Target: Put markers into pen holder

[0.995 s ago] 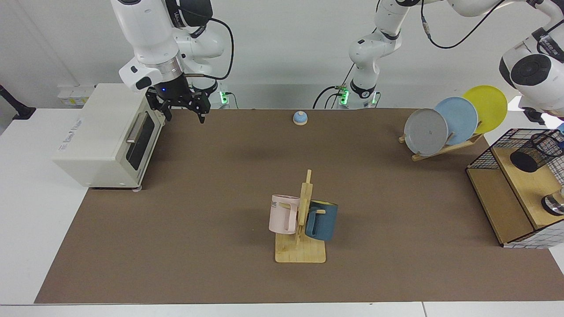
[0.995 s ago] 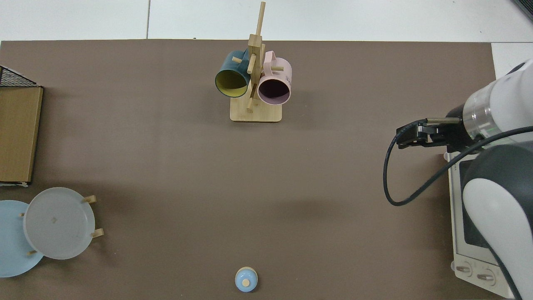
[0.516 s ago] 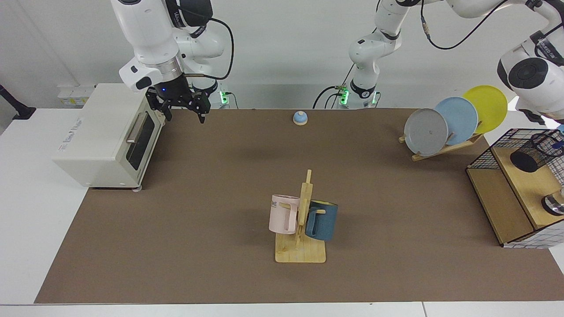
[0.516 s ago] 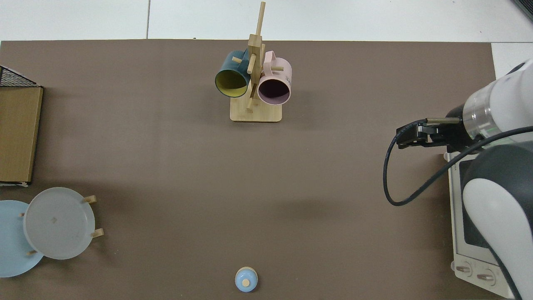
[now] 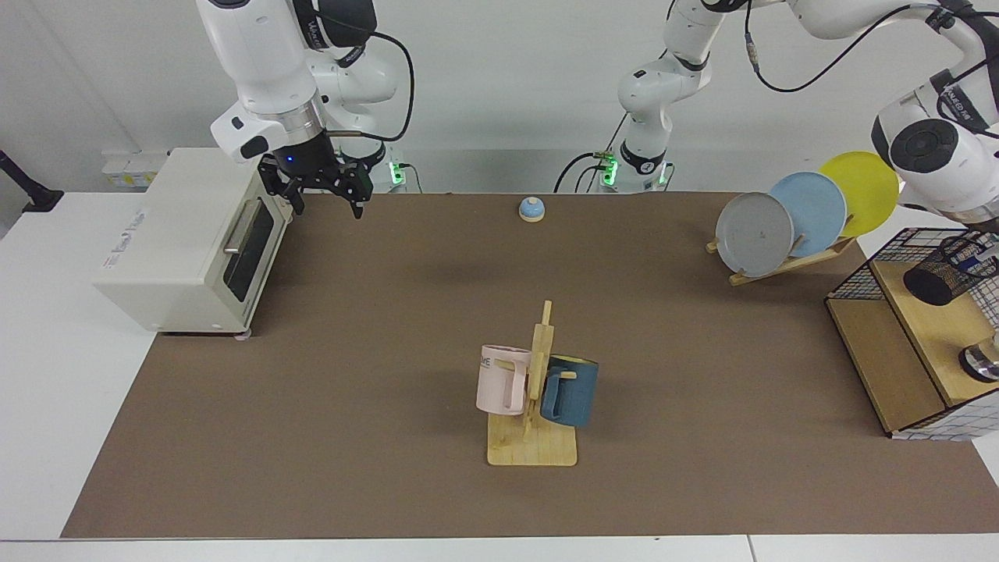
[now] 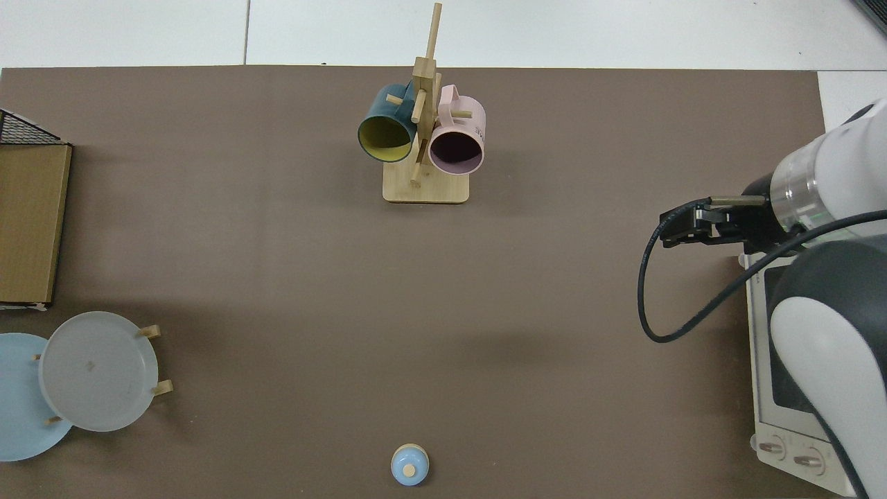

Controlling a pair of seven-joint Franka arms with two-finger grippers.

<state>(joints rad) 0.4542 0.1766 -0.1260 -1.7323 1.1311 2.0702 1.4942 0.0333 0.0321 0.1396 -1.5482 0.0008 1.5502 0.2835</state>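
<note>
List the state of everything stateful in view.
White toaster oven: door shut.
Pink mug: hung on wooden rack.
Blue mug: hung on same rack.
Black wire-mesh pen holder: on wooden shelf, white-and-blue marker inside.
Right hand: open, empty, beside oven.
Left hand: above holder, partly out of frame.
</note>
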